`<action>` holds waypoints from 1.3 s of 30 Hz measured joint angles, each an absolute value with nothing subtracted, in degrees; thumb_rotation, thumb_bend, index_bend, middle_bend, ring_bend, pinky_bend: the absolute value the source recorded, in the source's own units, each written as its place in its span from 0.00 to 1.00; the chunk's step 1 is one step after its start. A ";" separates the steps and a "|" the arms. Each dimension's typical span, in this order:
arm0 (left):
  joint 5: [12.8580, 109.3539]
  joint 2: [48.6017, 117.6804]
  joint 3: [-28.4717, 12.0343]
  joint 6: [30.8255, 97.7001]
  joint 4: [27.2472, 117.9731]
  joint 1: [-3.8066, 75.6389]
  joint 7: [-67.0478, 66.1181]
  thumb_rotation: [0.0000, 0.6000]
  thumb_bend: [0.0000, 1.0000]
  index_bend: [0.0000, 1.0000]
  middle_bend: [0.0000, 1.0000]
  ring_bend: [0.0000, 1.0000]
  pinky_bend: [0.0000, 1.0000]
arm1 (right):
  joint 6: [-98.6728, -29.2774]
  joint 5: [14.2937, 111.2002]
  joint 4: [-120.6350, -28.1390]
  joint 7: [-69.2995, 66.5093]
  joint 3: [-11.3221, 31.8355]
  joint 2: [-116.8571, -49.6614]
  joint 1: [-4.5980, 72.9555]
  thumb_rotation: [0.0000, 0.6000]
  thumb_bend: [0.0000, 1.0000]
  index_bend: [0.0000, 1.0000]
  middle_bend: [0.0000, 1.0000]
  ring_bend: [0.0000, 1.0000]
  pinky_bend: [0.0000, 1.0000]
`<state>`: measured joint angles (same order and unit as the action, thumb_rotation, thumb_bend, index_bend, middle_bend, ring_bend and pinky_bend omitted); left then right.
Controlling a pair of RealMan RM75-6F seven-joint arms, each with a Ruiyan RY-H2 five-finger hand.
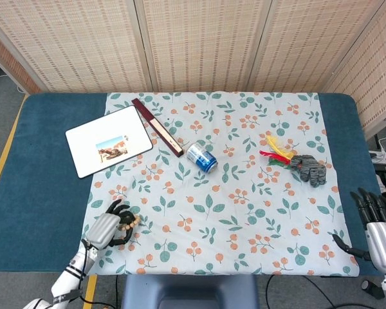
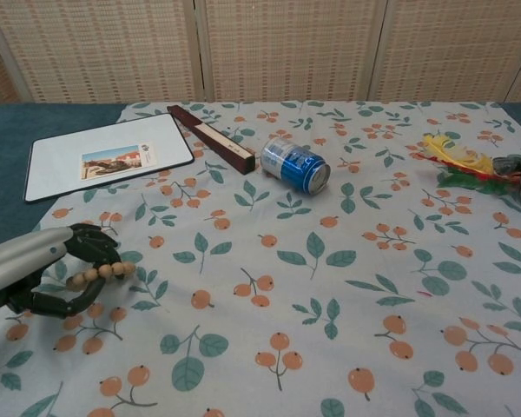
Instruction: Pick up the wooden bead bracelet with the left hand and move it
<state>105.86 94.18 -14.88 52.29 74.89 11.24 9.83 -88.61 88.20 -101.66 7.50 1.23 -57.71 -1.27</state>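
While seen from the head view, carrying step judged to be in hand: left hand (image 1: pixel 109 230) low at the lower left of the frame, over the near left corner of the floral cloth (image 1: pixel 244 212), fingers curled around the wooden bead bracelet (image 1: pixel 129 223), whose beads show just right of the knuckles. Cannot tell from this view whether the loop touches the cloth. Right hand (image 1: pixel 377 226) at the lower right edge, off the cloth, fingers straight and slightly spread, holding nothing. Elsewhere, untouched: white board (image 1: pixel 108 149) at upper left, dark wooden stick (image 1: pixel 157 127) beside it, blue can (image 1: pixel 201 158) lying on its side near centre, grey glove (image 1: pixel 309 168) and coloured strips (image 1: pixel 276 153) at right.

Switching to the chest view: left hand (image 2: pixel 43 280) entering from the lower left edge, fingers hooked inward with a short run of the wooden bead bracelet (image 2: pixel 100 273) strung across between thumb and fingertips, hanging just above the cloth (image 2: pixel 347 287) or brushing it; hard to say which. Right hand out of this frame. Blue can (image 2: pixel 296 164) and white board (image 2: pixel 108 155) well apart from the hand, toward the upper half.

Next move, as a judgement: lower to a bare patch of cloth, open the fingers gently so the loop slips off without snagging, then lift straight away. Risk of beads catching on a fingertip.
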 measured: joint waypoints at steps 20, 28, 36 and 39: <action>90.43 86.48 -7.03 48.96 85.27 16.07 1.49 0.71 0.24 0.00 0.00 0.00 0.00 | -89.51 89.24 -102.17 7.23 0.88 -57.28 -1.84 0.66 0.15 0.00 0.00 0.00 0.00; 82.97 88.35 -7.34 50.95 85.08 16.53 2.00 0.00 0.17 0.06 0.00 0.00 0.00 | -89.15 88.96 -102.17 7.41 0.93 -57.34 -1.75 0.66 0.15 0.00 0.00 0.00 0.00; 83.79 87.15 -5.44 52.13 86.00 18.30 3.53 0.00 0.23 0.00 0.00 0.00 0.00 | -89.11 88.83 -102.21 7.55 1.02 -57.39 -1.74 0.66 0.15 0.00 0.00 0.00 0.00; 86.06 85.92 -4.89 55.08 87.36 18.23 3.72 0.03 0.28 0.00 0.00 0.00 0.00 | -89.29 89.10 -102.16 7.45 1.01 -57.40 -1.77 0.66 0.15 0.00 0.00 0.00 0.00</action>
<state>86.06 85.92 -4.89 55.08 87.36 18.23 3.72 -89.29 89.10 -102.16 7.45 1.01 -57.40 -1.77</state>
